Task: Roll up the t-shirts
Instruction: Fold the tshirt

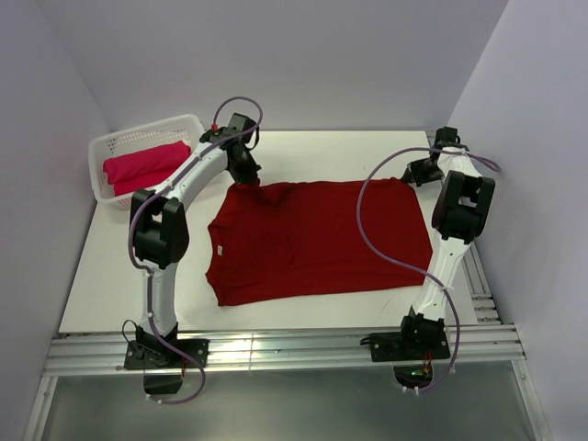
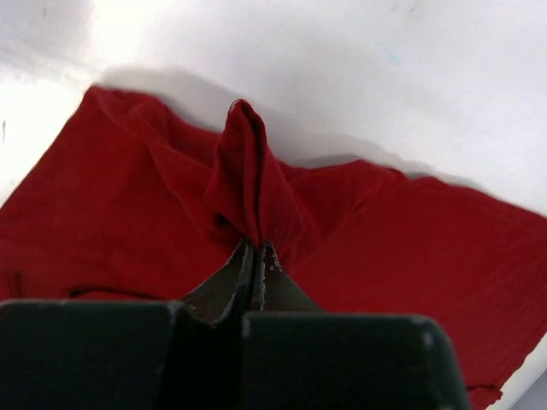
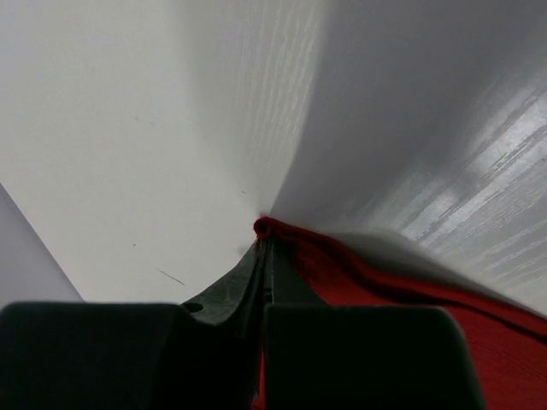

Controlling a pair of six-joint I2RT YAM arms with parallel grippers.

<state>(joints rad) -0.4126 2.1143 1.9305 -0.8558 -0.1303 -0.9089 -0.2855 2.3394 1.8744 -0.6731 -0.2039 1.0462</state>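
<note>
On the table (image 1: 103, 285) the dark crimson t-shirt (image 1: 317, 241) lies spread, far edge pinched.
Pinkish-red t-shirt (image 1: 145, 165) lies in the basket (image 1: 108, 145), far left. Left gripper (image 2: 256, 248) and right gripper (image 3: 263, 232) each clench a far corner; the roll seems about to start, so both should bring this edge evenly toward the near side.

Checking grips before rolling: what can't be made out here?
Top view: where left gripper and right gripper pinch the crimson t-shirt, hidden under their wrists.
Right wrist view: most of that shirt, cut off by the frame.
Top view: pinkish t-shirt's lower part, behind the basket wall.
</note>
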